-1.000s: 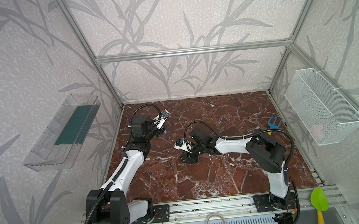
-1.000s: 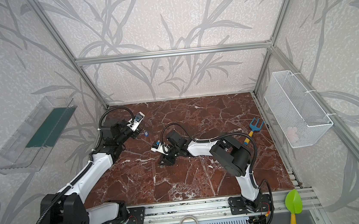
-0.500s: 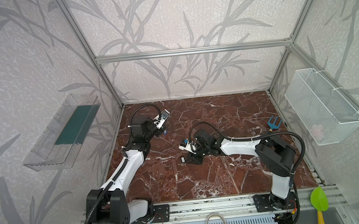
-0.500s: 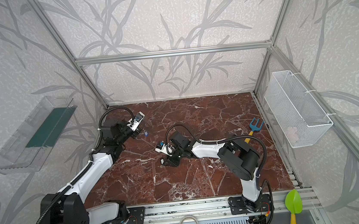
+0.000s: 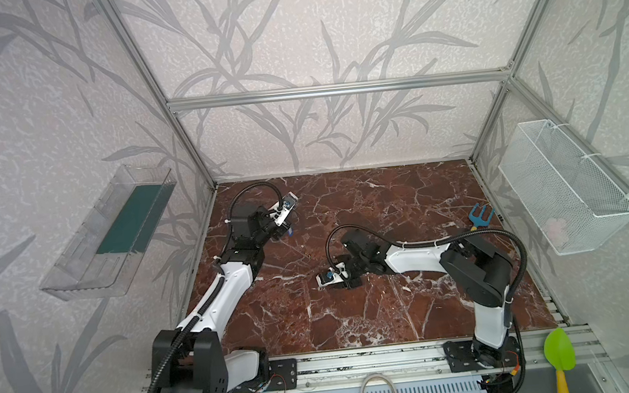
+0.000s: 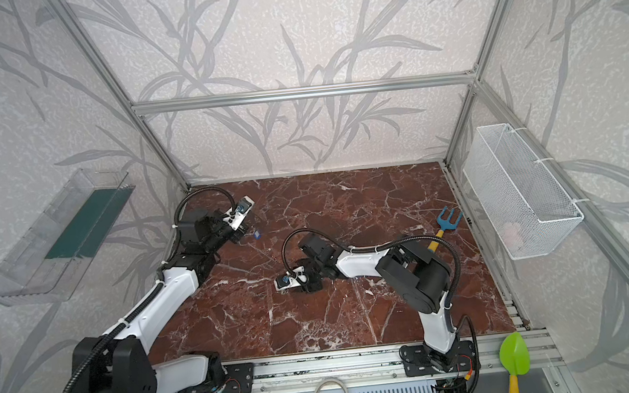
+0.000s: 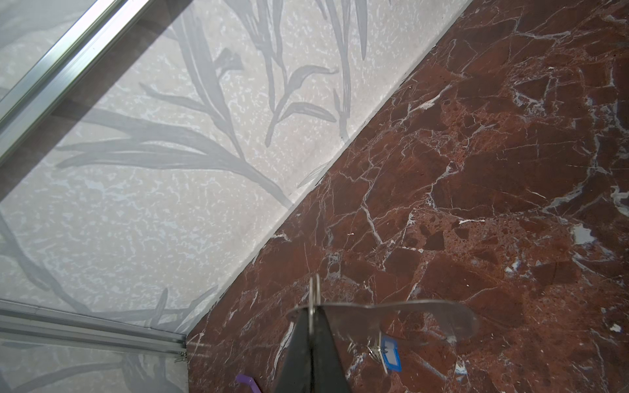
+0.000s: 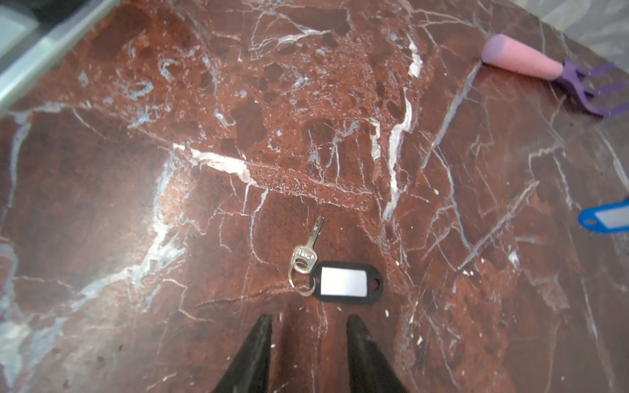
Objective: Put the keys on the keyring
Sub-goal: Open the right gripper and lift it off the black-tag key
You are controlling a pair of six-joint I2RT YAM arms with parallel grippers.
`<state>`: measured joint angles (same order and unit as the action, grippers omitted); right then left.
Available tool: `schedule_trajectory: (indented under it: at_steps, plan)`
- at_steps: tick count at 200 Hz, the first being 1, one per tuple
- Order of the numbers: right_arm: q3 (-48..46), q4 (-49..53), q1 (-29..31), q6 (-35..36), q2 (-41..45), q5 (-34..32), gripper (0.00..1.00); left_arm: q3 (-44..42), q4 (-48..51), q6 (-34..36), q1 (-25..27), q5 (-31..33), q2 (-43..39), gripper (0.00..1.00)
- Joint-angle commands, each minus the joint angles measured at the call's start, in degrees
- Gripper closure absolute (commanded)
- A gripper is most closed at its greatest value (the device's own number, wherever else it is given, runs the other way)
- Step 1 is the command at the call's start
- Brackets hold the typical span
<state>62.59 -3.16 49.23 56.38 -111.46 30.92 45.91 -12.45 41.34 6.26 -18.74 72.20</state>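
**Keys.** The black-tag key [image 8: 340, 280] lies flat on the worktop [image 8: 442, 170], its silver blade pointing away from the right tool [image 8: 309, 318]. It sits just ahead of the fingertips, in line with the gap between them and not touching either finger. The right tool is released, its jaws standing apart with nothing between them. In both top views it sits close to the worktop's centre.

The blue-tag key [image 7: 391, 355] sits directly under the keyring [image 7: 456, 321], beside small wire loops. Whether it hangs from them or rests on the worktop cannot be determined. In a top view it [image 6: 257, 234] lies at about 11 o'clock from the right tool.

**Keyring.** The grey plate is clenched at one end by the left tool [image 7: 312, 313], jaws closed on the metal. It is held above the worktop at about 10 o'clock, near the left wall.

**Containers.**
- A clear bin [image 5: 112, 232] is mounted on the 9 o'clock wall and holds a dark green flat item [image 5: 130, 219].
- A white wire basket [image 5: 563, 185] is mounted on the 3 o'clock wall and holds a pale pink item [image 5: 556, 227], too faint to identify.

**Other items.**
- A blue rake [image 5: 482, 216] is at 3 o'clock on the worktop.
- A pink-handled purple rake [image 8: 520, 63] is near the left arm.
- A green shovel [image 5: 559, 347] and a pale ring [image 5: 378, 392] are on the front rail.
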Motion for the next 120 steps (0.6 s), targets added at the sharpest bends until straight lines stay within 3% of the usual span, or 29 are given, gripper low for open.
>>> schedule_trajectory:
  at_steps: [1, 120]
  plan:
    - [1.95, 0.84, -0.19, 9.47, -2.24, 1.07, 0.63, 0.36, -1.69, 0.13, 0.15, -0.7, -0.58, 1.0]
    - [5.08, 4.27, 0.01, 16.51, -5.45, 3.51, 0.7, 0.36, -1.25, 0.36, 0.26, -0.2, -0.5, 1.0]
